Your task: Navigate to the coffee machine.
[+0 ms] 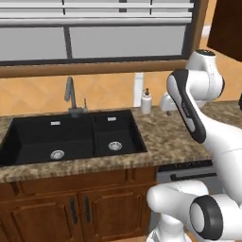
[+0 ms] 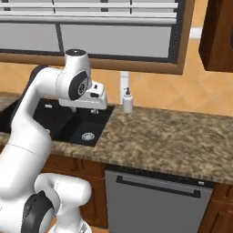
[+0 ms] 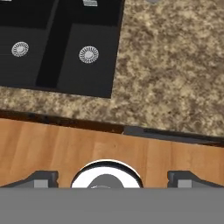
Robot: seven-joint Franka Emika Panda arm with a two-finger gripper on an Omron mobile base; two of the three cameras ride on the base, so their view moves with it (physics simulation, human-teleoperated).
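The coffee machine is out of view. My gripper point(image 2: 94, 110) hangs from the folded arm above the right edge of the black sink point(image 2: 68, 123), pointing down. In the left base view the gripper point(image 1: 165, 107) sits over the counter, beside the soap bottle. The hand view looks down on the sink basins, the speckled counter and the wooden floor; both fingertips point(image 3: 43, 178) stand far apart with nothing between them, so the gripper point(image 3: 112, 178) is open.
A double black sink point(image 1: 71, 137) with a grey faucet point(image 1: 71, 97) is set in the speckled granite counter point(image 2: 168, 136). A white soap bottle point(image 2: 128, 101) stands by the wall. A grey dishwasher point(image 2: 157, 200) and wooden cabinet doors point(image 1: 75, 210) are below, a window above.
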